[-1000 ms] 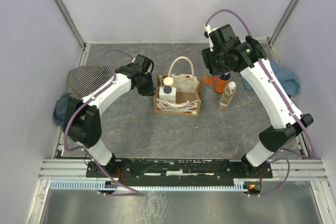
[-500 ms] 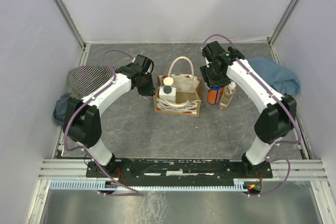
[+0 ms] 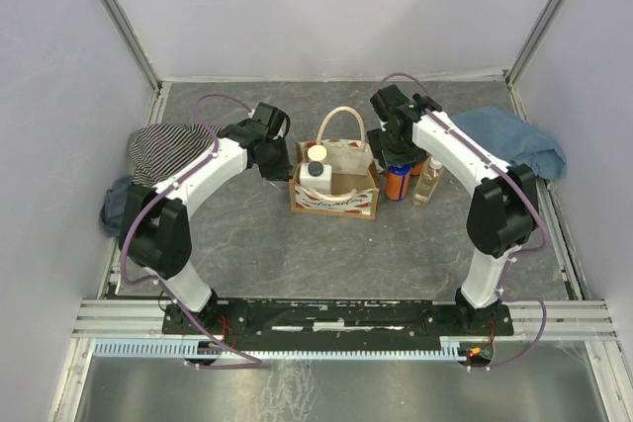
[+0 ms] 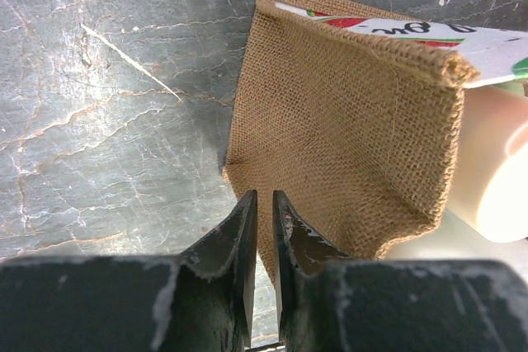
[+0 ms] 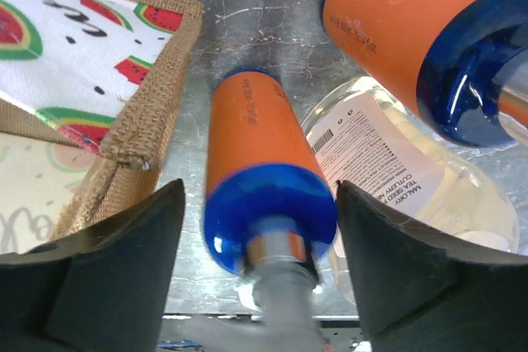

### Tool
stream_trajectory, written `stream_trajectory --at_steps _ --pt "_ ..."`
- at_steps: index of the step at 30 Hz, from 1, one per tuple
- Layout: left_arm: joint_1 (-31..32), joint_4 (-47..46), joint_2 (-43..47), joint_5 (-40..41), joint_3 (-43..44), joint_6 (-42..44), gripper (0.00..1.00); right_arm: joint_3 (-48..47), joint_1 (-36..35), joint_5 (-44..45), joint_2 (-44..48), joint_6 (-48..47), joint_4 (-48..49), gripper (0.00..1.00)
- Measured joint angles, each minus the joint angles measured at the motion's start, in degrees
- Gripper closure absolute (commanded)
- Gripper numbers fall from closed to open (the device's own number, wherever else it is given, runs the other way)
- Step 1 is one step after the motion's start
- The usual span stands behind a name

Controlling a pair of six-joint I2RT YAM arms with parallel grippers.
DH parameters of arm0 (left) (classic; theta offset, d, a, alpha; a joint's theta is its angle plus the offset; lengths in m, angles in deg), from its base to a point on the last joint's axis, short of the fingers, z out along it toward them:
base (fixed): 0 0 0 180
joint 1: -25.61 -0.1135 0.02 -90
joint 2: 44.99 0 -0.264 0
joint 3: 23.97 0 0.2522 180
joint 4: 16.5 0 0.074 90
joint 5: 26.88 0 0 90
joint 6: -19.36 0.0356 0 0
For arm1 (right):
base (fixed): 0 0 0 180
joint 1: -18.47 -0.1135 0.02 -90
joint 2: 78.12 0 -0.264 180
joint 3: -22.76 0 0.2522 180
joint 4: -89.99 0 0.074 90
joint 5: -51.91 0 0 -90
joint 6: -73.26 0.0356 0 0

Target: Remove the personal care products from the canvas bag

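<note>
The canvas bag (image 3: 336, 188) stands mid-table with a white bottle with a dark cap (image 3: 316, 174) and a pale cap (image 3: 316, 152) showing inside. My left gripper (image 3: 282, 163) is at the bag's left wall; in the left wrist view its jaws (image 4: 264, 195) are nearly closed on the burlap edge (image 4: 330, 138). My right gripper (image 3: 393, 153) is open, its jaws straddling an upright orange bottle with a blue top (image 5: 256, 162) without touching it. A second orange bottle (image 5: 404, 30) and a clear yellowish bottle (image 5: 388, 171) stand beside it, right of the bag (image 5: 148, 113).
A striped garment (image 3: 163, 147) lies at the left wall with a dark cloth (image 3: 114, 203) below it. A blue cloth (image 3: 519, 140) lies at the right rear. The clear yellowish bottle (image 3: 428, 180) stands just right of my right wrist.
My right arm has come down from a raised pose over the orange bottles beside the bag. The left arm and bag have not moved.
</note>
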Motion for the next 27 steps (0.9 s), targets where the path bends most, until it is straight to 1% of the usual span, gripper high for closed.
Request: stream_trajectory --at_steps 4,7,10,14,16,17,19,23,27 --pt "0.00 0.00 0.00 0.02 0.00 0.31 0.80 -0.02 0.00 1.81 0.09 0.57 0.59 0.06" --pt "0.00 0.00 0.00 0.00 0.00 0.35 0.80 -0.02 0.00 2.89 0.46 0.72 0.66 0.05" --pt "0.00 0.00 0.00 0.00 0.00 0.35 0.80 -0.15 0.00 3.04 1.95 0.96 0.57 0.08" --pt "0.00 0.00 0.00 0.02 0.00 0.35 0.80 -2.01 -0.17 1.73 6.88 1.18 0.57 0.16" --pt "0.00 0.02 0.00 0.02 0.00 0.35 0.80 -3.23 -0.46 0.98 8.68 1.16 0.52 0.18" --pt "0.00 0.02 0.00 0.00 0.00 0.35 0.80 -5.79 -1.53 -0.22 10.88 1.11 0.39 0.19" --pt "0.00 0.02 0.00 0.02 0.00 0.37 0.80 -9.88 -4.04 -1.44 12.48 0.98 0.11 0.19" --pt "0.00 0.07 0.00 0.02 0.00 0.35 0.80 -16.59 -10.08 -5.25 12.13 0.55 0.11 0.20" --pt "0.00 0.13 0.00 0.04 0.00 0.35 0.80 -18.14 -13.25 -9.11 8.28 -0.02 0.09 0.20"
